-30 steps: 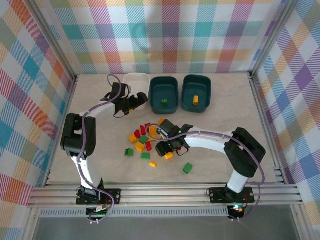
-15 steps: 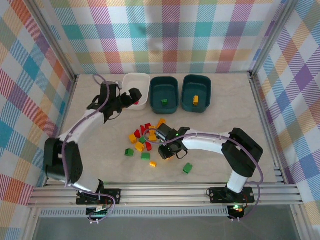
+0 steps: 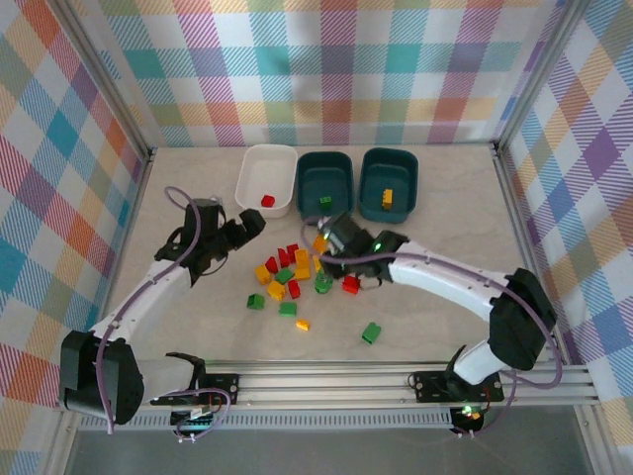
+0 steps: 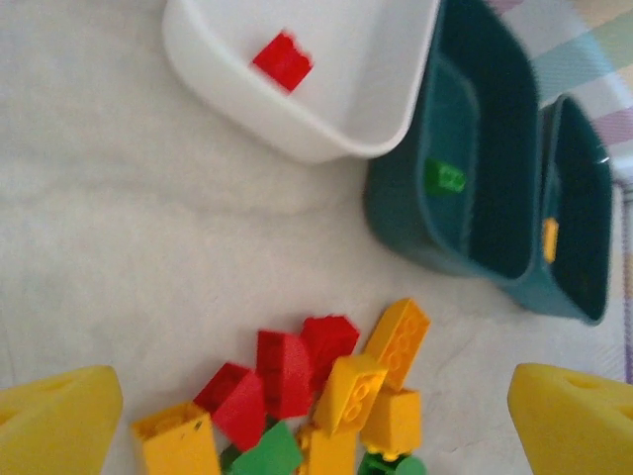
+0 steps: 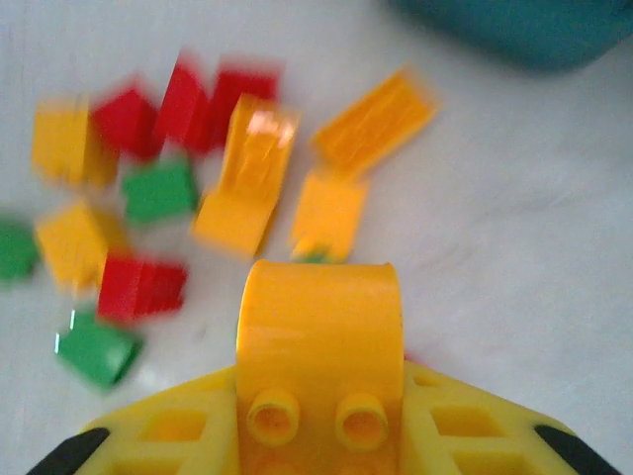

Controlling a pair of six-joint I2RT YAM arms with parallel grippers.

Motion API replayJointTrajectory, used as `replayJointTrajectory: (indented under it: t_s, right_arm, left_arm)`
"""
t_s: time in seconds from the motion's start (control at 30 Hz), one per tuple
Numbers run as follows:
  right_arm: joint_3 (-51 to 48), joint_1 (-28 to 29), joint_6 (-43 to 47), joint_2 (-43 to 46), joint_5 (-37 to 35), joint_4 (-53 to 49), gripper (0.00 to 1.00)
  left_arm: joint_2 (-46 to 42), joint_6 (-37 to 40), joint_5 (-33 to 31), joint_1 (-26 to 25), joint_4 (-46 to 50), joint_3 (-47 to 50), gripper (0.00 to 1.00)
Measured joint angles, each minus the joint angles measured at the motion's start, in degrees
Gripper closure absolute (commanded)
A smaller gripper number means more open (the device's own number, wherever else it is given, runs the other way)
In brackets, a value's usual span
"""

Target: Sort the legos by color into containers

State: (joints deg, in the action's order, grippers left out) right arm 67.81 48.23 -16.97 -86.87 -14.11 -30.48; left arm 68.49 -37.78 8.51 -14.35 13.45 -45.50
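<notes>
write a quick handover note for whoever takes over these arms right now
Left gripper: jaws open, empty, beside the pile of loose plastic bricks.
Right gripper: jaws shut on a yellow-orange plastic brick, over the pile.
Done: one red brick in the white plastic tub, one green brick in the middle dark teal tub, one yellow brick in the right dark teal tub.
Left: bin the held brick, then the pile.

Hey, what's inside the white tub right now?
One red brick lies in the white tub, toward the arms' side. From above nothing covers its floor, and no other brick shows.
</notes>
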Motion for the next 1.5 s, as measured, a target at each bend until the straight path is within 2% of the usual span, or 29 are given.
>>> replayJointTrajectory:
  t_s: [0.1, 0.23, 0.3, 0.4, 0.5, 0.57, 0.63, 0.83, 0.87, 0.93, 0.97, 1.07, 1.2, 1.3, 1.4, 1.5]
  right_arm:
    - [2.2, -6.9, 0.5, 0.1, -2.4, 2.2, 0.69]
    - [2.2, -7.6, 1.1, 0.0, -3.5, 1.6, 0.69]
    - [10.9, -12.3, 1.5, -7.5, -0.1, -2.8, 0.69]
    - [28.0, -25.4, 1.3, -24.9, 0.6, 5.0, 0.7]
    - [32.7, -35.5, 0.9, -33.9, 0.8, 4.7, 0.71]
    - [32.6, -38.9, 0.7, -35.8, 1.6, 2.8, 0.71]
    - [32.6, -39.4, 0.5, -35.8, 2.1, 2.0, 0.71]
    - [35.1, -35.4, 0.5, -35.8, 4.7, 0.3, 0.68]
    - [36.2, -34.9, 0.6, -35.9, 5.1, -0.2, 0.65]
    - [38.2, -34.4, 0.9, -36.2, 5.7, -0.8, 0.44]
    - [39.0, -34.4, 0.7, -36.3, 6.0, -1.0, 0.37]
    - [40.5, -34.8, 1.1, -36.5, 6.3, -1.7, 0.28]
    - [39.5, -34.8, 1.4, -35.8, 6.0, -1.6, 0.27]
    - [34.7, -34.9, 1.4, -32.3, 5.6, -1.5, 0.33]
    - [25.7, -34.4, 0.9, -24.5, 5.6, -0.7, 0.37]
    - [15.3, -31.9, -0.4, -14.2, 4.7, 0.5, 0.37]
  left_arm:
    - [0.5, -0.5, 0.6, -1.4, 0.7, 1.6, 0.0]
    - [0.5, -0.7, 1.0, -1.7, 1.2, 1.7, 0.0]
    - [0.5, -0.9, -0.5, -4.8, 2.7, 1.8, 0.0]
    - [0.5, -0.8, -0.2, -11.1, 4.8, 2.2, 0.0]
    - [0.6, -1.0, -0.5, -12.8, 6.3, 2.7, 0.0]
    - [0.6, -1.6, -0.9, -13.1, 6.3, 3.2, 0.0]
    - [0.5, -2.1, -1.2, -13.3, 6.3, 3.8, 0.0]
    - [0.5, -2.2, -2.2, -13.4, 7.4, 3.2, 0.0]
    - [0.4, -2.1, -2.4, -13.4, 7.6, 2.9, 0.0]
    - [0.3, -1.8, -2.8, -13.4, 7.6, 2.4, 0.0]
    - [0.2, -1.8, -3.0, -13.4, 7.7, 2.3, 0.0]
    - [0.1, -1.6, -3.5, -13.4, 7.7, 2.2, 0.0]
    - [0.2, -1.6, -3.6, -13.4, 7.7, 2.2, 0.0]
    - [0.5, -1.6, -3.7, -13.4, 7.6, 2.2, 0.0]
    - [0.7, -1.6, -4.0, -13.4, 7.6, 2.2, 0.0]
    - [0.7, -1.8, -5.7, -13.4, 7.6, 2.2, 0.0]
